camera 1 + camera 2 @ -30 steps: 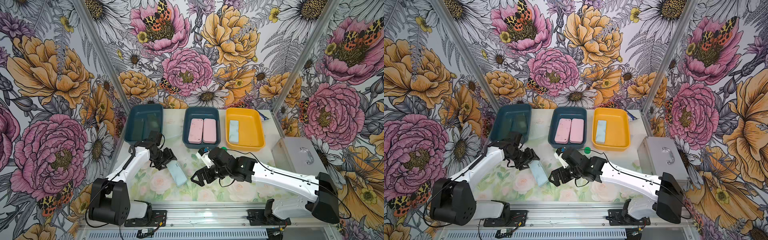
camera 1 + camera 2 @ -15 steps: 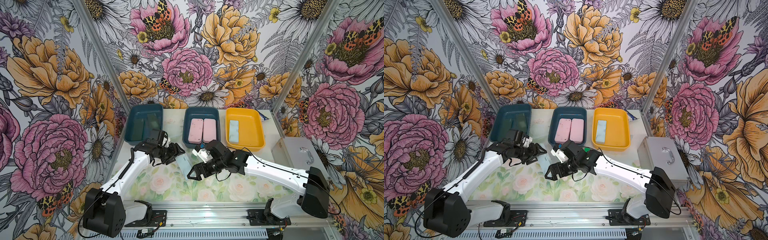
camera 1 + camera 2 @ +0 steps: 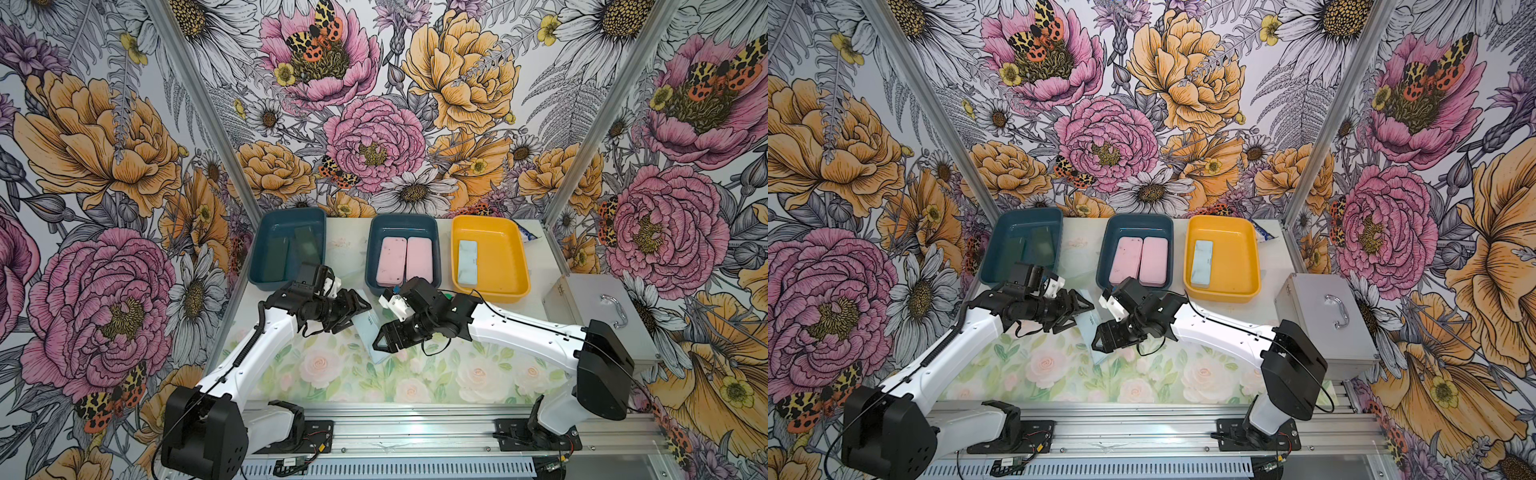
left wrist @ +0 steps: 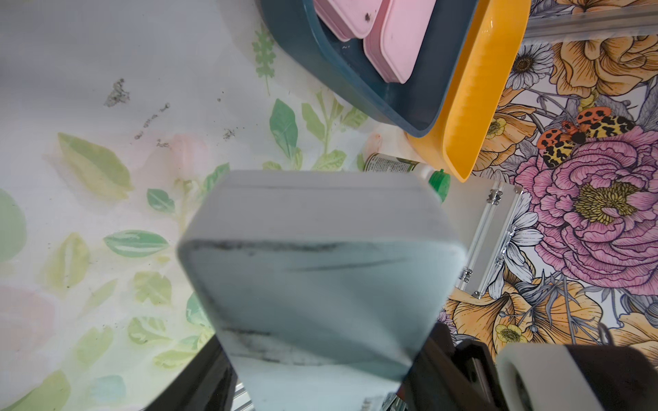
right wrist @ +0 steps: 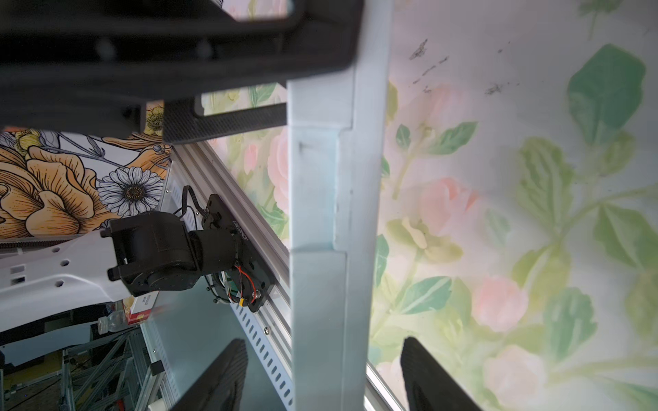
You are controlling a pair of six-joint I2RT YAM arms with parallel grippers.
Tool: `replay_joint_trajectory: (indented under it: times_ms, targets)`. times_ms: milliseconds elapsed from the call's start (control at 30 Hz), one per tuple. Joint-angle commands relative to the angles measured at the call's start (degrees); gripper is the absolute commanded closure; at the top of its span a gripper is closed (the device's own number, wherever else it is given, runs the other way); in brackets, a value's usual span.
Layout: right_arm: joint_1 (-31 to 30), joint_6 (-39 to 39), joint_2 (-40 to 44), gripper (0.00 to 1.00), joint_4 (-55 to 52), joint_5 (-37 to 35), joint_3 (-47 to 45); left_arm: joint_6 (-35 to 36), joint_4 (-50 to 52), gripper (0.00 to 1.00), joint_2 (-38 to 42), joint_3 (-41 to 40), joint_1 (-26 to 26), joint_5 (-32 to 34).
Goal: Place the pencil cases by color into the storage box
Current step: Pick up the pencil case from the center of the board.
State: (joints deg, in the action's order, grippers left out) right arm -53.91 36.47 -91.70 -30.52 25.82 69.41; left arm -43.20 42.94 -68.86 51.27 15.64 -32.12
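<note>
- Handing over is judged the step in hand: light blue pencil case (image 3: 371,334) is held by left gripper (image 3: 358,313).
- It is straddled by right gripper (image 3: 380,343), jaws apart, not touching; closure is needed next.

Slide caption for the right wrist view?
Left end effector grips the light blue pencil case; right end effector straddles it, jaws open.
</note>
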Motion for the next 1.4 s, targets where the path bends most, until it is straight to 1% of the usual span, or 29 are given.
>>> replay_joint_trajectory:
  times_ms: [0,167,300,600,733,767,900,1000,1067,1100,1267,1367]
  targets:
    - [0.29,-0.82,-1.56,0.38,1.04,0.79,2.98,-0.1,-1.98,0.35,1.93,-0.99,0.53,-2.22]
    - [0.25,-0.76,-2.96,0.49,1.16,2.29,3.37,-0.21,-2.05,0.35,2.38,-1.43,0.53,-2.21]
    - [0.22,-1.05,-3.46,0.52,1.11,3.52,3.27,-0.39,-2.33,0.35,2.57,-1.53,0.53,-2.4]
    - [0.19,-1.45,-4.45,0.68,1.13,5.18,3.55,-0.74,-2.68,0.35,2.9,-1.86,0.53,-2.79]
    - [0.07,-1.53,-4.64,0.71,1.16,5.42,3.78,-0.57,-2.76,0.35,2.81,-2.08,0.53,-2.81]
    - [0.21,-1.64,-4.79,0.73,1.14,5.64,3.85,-0.53,-2.76,0.34,2.75,-2.21,0.49,-2.9]
    - [0.09,-1.75,-5.06,0.77,1.1,6.26,4.35,-0.14,-2.94,0.27,2.6,-2.81,0.53,-3.3]
    - [0.02,-1.83,-5.14,0.79,1.13,6.45,4.42,0.56,-3.08,0.16,2.87,-2.84,0.32,-3.91]
    - [-0.25,-1.92,-5.08,0.8,1.16,6.6,4.42,0.41,-3.04,0.05,3.14,-3.08,-0.03,-3.67]
    - [-0.37,-1.98,-5.08,0.8,1.15,6.8,4.44,0.35,-3.04,0.01,3.31,-3.22,-0.24,-3.54]
    - [-0.93,-1.93,-4.89,0.81,1.08,7.29,3.9,-0.07,-3.09,0.01,4.46,-4.46,-2.23,-2.62]
    - [-1.12,-1.67,-4.36,0.81,1.05,7.24,2.96,-0.09,-3.12,0.01,5.07,-4.9,-5.71,-2.14]
